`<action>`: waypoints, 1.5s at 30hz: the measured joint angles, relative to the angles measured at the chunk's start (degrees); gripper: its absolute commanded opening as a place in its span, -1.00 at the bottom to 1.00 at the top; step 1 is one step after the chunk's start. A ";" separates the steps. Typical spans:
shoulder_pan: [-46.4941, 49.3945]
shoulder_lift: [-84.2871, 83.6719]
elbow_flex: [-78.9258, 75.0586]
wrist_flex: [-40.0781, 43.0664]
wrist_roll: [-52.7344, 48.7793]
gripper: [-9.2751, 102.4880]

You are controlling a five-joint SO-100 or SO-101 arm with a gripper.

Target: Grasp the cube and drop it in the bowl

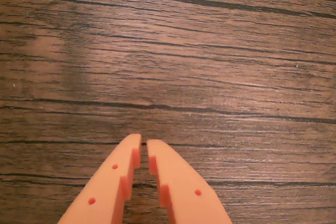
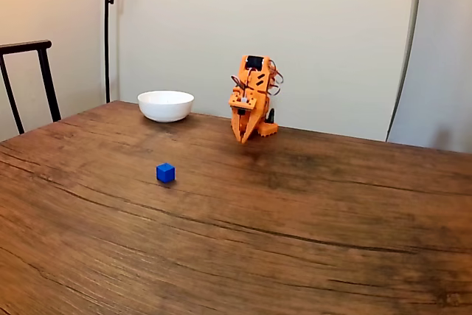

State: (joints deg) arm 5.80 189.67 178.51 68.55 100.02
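Note:
A tiny bright-blue cube (image 2: 165, 172) lies on the wooden table, left of centre in the fixed view. The white bowl (image 2: 166, 105) stands near the table's far edge, behind the cube. The orange arm is folded at the back of the table, with its gripper (image 2: 243, 139) pointing down just above the wood, to the right of the bowl and well behind the cube. In the wrist view the two orange fingertips (image 1: 136, 145) nearly meet, so the gripper (image 1: 144, 144) is shut with nothing held, above bare wood.
The dark wood-grain table (image 2: 295, 234) spreads wide in front of the arm. A black chair back (image 2: 29, 79) stands at the left edge and a lamp pole (image 2: 108, 27) rises behind the bowl. A pale wall is close behind the arm.

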 measured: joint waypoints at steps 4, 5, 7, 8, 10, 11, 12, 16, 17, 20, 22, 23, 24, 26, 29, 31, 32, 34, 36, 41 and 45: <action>0.00 0.00 0.00 0.00 0.00 -0.83; 0.00 0.00 0.00 0.00 0.00 -0.83; 0.00 0.00 0.00 0.00 0.00 -0.83; 0.00 0.00 0.00 0.00 0.00 -0.83; 0.00 0.00 0.00 0.00 0.00 -0.83; 0.00 0.00 0.00 0.00 0.00 -0.83; 0.00 0.00 0.00 0.00 0.00 -0.83; 0.00 0.00 0.00 0.00 0.00 -0.83; 0.00 0.00 0.00 0.00 0.00 -0.83; 0.00 0.00 0.00 0.00 0.00 -0.83; 0.00 0.00 0.00 0.00 0.00 -0.83; 0.00 0.00 0.00 0.00 0.00 -0.83; 0.00 0.26 0.00 0.00 0.00 -0.83; 0.00 0.35 0.00 -0.44 -0.26 -0.84; 0.18 0.35 0.00 -3.69 -0.44 -0.84; 0.18 0.35 0.00 -6.33 -0.44 -0.84; 0.00 0.35 0.00 -8.09 -0.44 -0.84; -0.70 0.35 0.00 -11.95 -0.44 -0.84; -1.67 0.35 0.00 -16.61 -0.44 -0.84; -0.44 0.26 0.00 -24.79 -4.22 -0.83; 0.53 0.26 0.00 -26.46 -8.96 -0.83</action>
State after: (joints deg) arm 6.33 189.93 178.51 42.10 91.05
